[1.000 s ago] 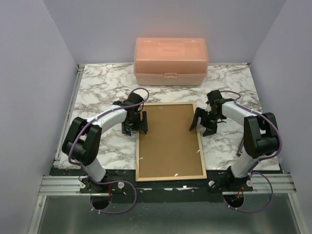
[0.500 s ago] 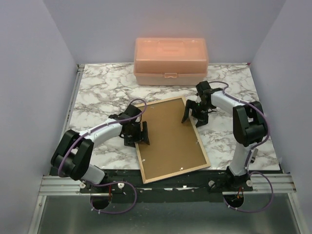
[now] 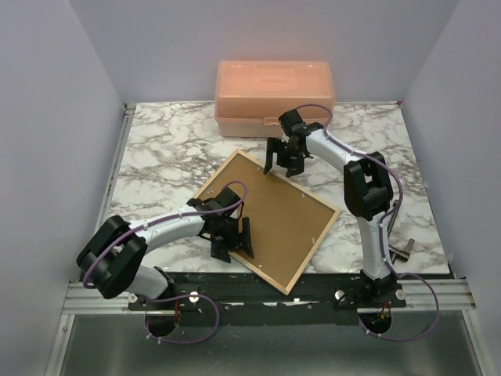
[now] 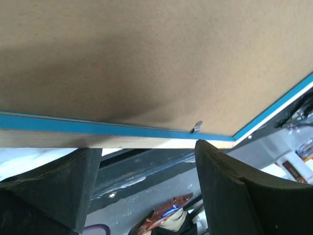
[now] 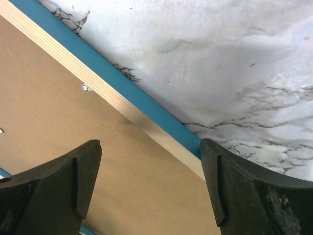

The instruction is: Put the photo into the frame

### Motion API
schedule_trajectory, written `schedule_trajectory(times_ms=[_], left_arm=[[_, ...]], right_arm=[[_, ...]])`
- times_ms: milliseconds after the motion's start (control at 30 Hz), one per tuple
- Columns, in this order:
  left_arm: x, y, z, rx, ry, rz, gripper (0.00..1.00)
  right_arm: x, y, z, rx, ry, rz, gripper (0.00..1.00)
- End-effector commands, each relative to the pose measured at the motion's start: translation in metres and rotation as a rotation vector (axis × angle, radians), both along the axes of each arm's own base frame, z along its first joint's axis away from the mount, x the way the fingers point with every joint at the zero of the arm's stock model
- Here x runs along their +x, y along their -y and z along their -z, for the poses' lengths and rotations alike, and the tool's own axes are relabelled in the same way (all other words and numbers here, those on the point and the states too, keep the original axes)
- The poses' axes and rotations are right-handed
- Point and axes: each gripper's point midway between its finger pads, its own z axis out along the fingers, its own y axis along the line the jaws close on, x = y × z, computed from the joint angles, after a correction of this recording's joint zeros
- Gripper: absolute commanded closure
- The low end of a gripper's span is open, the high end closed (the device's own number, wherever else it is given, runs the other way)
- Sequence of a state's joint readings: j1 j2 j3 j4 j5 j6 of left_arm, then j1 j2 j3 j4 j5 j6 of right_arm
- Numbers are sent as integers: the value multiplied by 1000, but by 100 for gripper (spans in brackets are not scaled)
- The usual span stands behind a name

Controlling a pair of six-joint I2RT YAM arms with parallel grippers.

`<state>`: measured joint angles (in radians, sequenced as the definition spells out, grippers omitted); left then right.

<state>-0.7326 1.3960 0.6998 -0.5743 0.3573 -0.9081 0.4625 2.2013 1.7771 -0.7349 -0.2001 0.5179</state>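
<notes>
The frame (image 3: 314, 252) lies face down and askew on the marble table, its brown backing board (image 3: 275, 210) on top. Its rim shows light wood with a blue face (image 4: 98, 124) underneath. My left gripper (image 3: 235, 248) is open at the frame's near left edge, its fingers pointing past the rim (image 4: 146, 152). Also open, my right gripper (image 3: 280, 166) is at the far corner, with the rim (image 5: 146, 123) running between its fingers. The photo is out of view.
A peach plastic box (image 3: 274, 98) stands at the back of the marble table (image 3: 164, 153). A small metal piece (image 3: 403, 249) lies at the near right. The frame's near corner (image 3: 288, 290) overhangs the table's front edge. Walls close in both sides.
The frame has turned counter-clockwise from square to diagonal. My right gripper moved back and left with the far corner; my left gripper moved nearer and right along the edge.
</notes>
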Motion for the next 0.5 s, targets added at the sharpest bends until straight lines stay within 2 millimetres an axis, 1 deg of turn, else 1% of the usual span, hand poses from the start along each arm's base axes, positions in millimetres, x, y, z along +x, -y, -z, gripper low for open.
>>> schedule_trajectory(times_ms=[0,133,167,267,300,400,467], left_arm=[[17,51,-31,-186,82,40,22],[8,50,-32,-206,61,51,19],[7,50,-33,-212,60,51,18],[-1,45,-38,-232,63,56,14],[-2,44,-41,-244,74,61,13],[-5,40,-52,-273,116,70,9],[-4,38,-62,-294,157,77,7]], right_arm=[[-22,2,-12,-76,-62,26,10],[-21,24,-26,-171,-11,67,5],[-24,29,-27,-184,-7,78,4],[-33,36,-40,-175,12,96,3],[-36,44,-41,-197,22,113,2],[-53,58,-48,-202,28,137,2],[-73,72,-45,-228,6,151,3]])
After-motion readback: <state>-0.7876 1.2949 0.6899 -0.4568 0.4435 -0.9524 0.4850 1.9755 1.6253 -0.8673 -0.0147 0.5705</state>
